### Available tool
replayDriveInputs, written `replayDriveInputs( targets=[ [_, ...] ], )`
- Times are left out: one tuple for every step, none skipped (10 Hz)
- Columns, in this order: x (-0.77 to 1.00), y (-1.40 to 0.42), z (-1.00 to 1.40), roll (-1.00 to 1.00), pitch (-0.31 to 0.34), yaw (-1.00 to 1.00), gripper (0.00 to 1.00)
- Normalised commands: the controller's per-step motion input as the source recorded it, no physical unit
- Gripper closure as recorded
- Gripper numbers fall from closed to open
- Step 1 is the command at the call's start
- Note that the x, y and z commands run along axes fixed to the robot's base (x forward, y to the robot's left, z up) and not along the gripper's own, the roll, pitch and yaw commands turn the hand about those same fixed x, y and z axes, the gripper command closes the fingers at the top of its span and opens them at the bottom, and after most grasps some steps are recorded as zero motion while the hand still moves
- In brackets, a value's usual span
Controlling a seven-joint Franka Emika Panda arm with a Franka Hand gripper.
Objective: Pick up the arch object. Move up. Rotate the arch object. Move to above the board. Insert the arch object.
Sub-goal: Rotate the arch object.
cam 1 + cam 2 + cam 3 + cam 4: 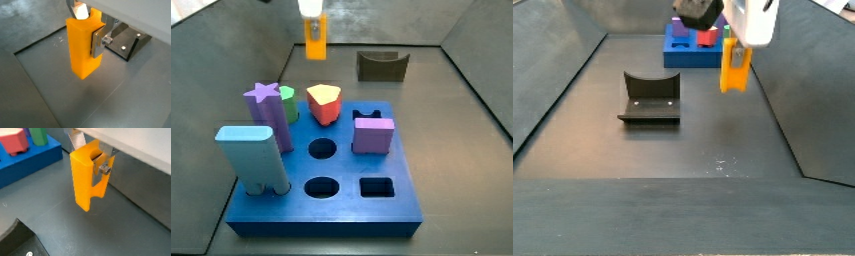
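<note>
In both wrist views we see the hand clamped on the arch object, its silver fingers pressing the block's upper part. In a side view the arch object hangs at top centre, clear of the tabletop, behind the board. In a side view the arch object hangs upper right, near the dark fixture.

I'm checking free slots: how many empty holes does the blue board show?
4 in a side view of the board: round, round, square, arch-shaped. Standing blocks may hide others. Gripper holds the arch object behind it.
</note>
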Motion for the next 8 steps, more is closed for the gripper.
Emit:
replayDriveInputs(
  targets=[
    [0.03,-0.01,-0.88,-0.09,-0.055,0.01,1.00],
    [0.03,-0.01,-0.75,-0.10,-0.056,0.01,1.00],
    [0.03,-0.01,-0.65,-0.11,-0.058,0.01,1.00],
    [0.03,-0.01,-0.53,-0.12,-0.055,0.02,1.00],
    [0.03,-0.01,-0.40,-0.12,-0.053,0.02,1.00],
    [0.03,-0.01,-0.32,-0.13,-0.052,0.02,1.00],
    [0.03,0.00,-0.20,-0.14,-0.050,0.02,1.00],
    [0.00,0.00,0.00,0.00,0.000,0.00,0.00]
  ],
)
